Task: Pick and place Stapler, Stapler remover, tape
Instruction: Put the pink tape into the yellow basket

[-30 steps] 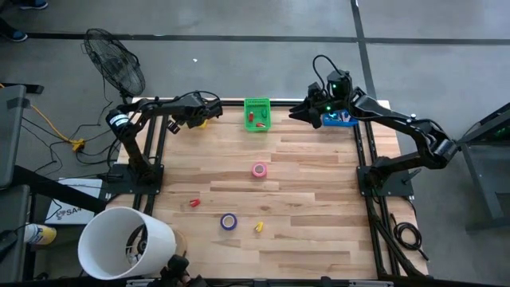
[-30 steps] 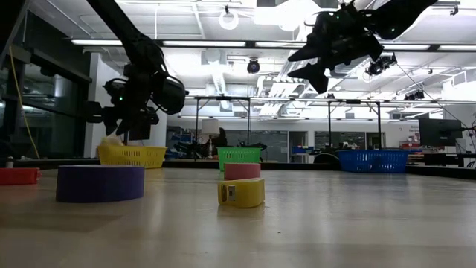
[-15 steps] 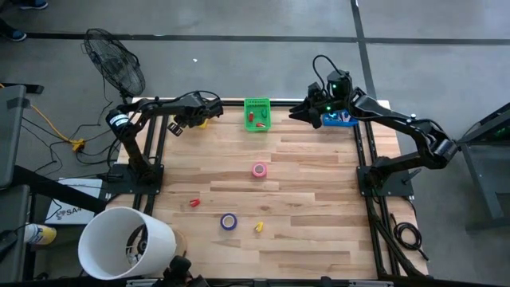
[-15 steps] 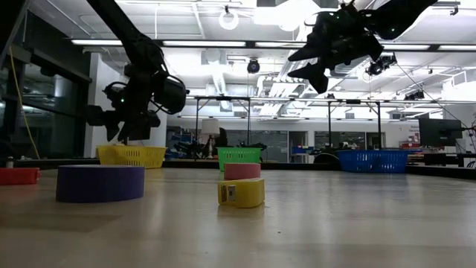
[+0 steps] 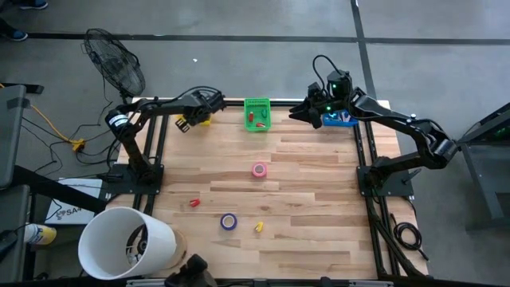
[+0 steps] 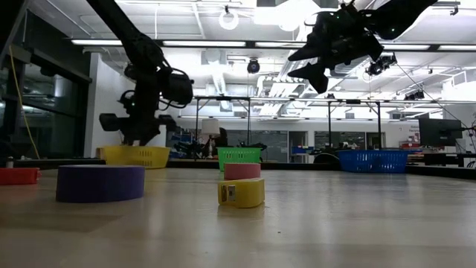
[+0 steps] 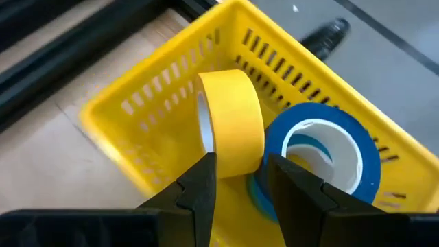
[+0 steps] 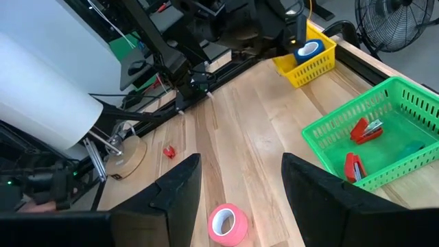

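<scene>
My left gripper [image 7: 240, 168] is shut on a yellow tape roll [image 7: 232, 123] over the yellow basket [image 7: 137, 116] at the table's far left; it also shows in the high view [image 5: 197, 119] and the low view [image 6: 141, 123]. A blue tape roll [image 7: 322, 147] lies in that basket. A pink roll [image 5: 259, 169], a purple roll [image 5: 229, 222] and a small yellow stapler-like piece lie flat on the table. My right gripper [image 8: 240, 195] is open and empty, high up near the blue basket [image 5: 341, 119]. My left gripper pinches the yellow tape roll across its width, one finger [image 7: 199, 185] on each flat side, at the part of the ring [image 7: 218, 154] nearest the wrist. The fingers slant down into the basket. The roll stands on edge beside the blue roll; whether it touches the basket floor I cannot tell.
A green basket [image 5: 256, 114] at the far middle holds red stapler-like pieces [image 8: 363, 130]. A small red piece [image 5: 194, 203] lies at the near left. A white bucket [image 5: 123, 243] stands off the near left corner. Bare wood lies around the loose rolls.
My left gripper has gone a little toward the table's right edge, over the yellow basket, and has turned about its wrist, still carrying the yellow roll.
</scene>
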`<action>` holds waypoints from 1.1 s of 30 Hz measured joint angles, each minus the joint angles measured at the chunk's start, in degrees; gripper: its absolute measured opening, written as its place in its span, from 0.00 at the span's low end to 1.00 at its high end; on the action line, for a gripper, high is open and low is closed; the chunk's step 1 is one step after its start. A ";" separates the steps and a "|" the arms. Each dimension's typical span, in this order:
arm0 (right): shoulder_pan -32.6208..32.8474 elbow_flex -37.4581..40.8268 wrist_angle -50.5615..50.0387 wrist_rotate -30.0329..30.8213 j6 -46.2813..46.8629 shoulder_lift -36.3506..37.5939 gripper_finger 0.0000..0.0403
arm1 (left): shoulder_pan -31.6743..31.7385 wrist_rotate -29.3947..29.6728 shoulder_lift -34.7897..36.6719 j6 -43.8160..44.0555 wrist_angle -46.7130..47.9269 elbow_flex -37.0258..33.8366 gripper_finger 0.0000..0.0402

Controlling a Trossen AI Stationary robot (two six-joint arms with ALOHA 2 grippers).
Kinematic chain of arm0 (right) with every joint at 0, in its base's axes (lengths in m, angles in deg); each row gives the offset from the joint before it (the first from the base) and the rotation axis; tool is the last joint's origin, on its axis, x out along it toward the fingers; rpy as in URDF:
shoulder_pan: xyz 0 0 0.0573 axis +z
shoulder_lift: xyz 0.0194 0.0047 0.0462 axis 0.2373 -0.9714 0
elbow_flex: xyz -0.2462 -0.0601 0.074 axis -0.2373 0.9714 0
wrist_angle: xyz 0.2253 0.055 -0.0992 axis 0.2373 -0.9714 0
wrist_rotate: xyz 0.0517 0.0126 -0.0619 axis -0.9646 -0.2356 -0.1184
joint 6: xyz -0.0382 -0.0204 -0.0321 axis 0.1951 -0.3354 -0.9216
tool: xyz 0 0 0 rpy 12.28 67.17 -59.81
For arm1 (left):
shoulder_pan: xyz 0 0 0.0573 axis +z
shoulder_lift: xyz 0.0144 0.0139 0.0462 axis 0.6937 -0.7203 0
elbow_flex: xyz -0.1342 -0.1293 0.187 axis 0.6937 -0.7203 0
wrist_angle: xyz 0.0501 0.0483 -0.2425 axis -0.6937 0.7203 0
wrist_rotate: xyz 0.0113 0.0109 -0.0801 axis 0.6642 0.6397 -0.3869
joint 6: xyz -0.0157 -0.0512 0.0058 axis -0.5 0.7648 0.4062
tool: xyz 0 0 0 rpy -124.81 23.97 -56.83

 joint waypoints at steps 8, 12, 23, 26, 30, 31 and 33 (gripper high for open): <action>0.01 -0.01 0.00 0.00 0.00 0.00 0.48 | 0.01 -2.23 1.52 -5.83 -0.53 0.03 0.31; 0.01 0.01 0.02 0.00 0.00 0.00 0.48 | -0.06 -0.79 4.14 -8.36 -0.59 0.00 0.31; 0.01 0.00 0.02 0.02 0.00 0.00 0.48 | -0.02 -3.07 8.34 -13.39 -1.58 -0.02 0.31; 0.01 0.01 0.01 0.03 0.00 0.00 0.48 | -0.10 -6.76 9.25 -20.37 -4.62 -0.02 0.31; 0.01 0.01 0.00 0.05 0.00 0.00 0.48 | -1.67 -12.69 9.45 -32.40 -10.21 -0.02 0.31; 0.01 0.00 0.02 0.07 0.00 0.00 0.48 | -2.10 -14.31 9.55 -35.36 -11.48 -0.02 0.31; 0.01 0.00 0.00 0.07 0.11 0.00 0.48 | -3.45 -17.04 9.60 -40.71 -14.07 -0.02 0.31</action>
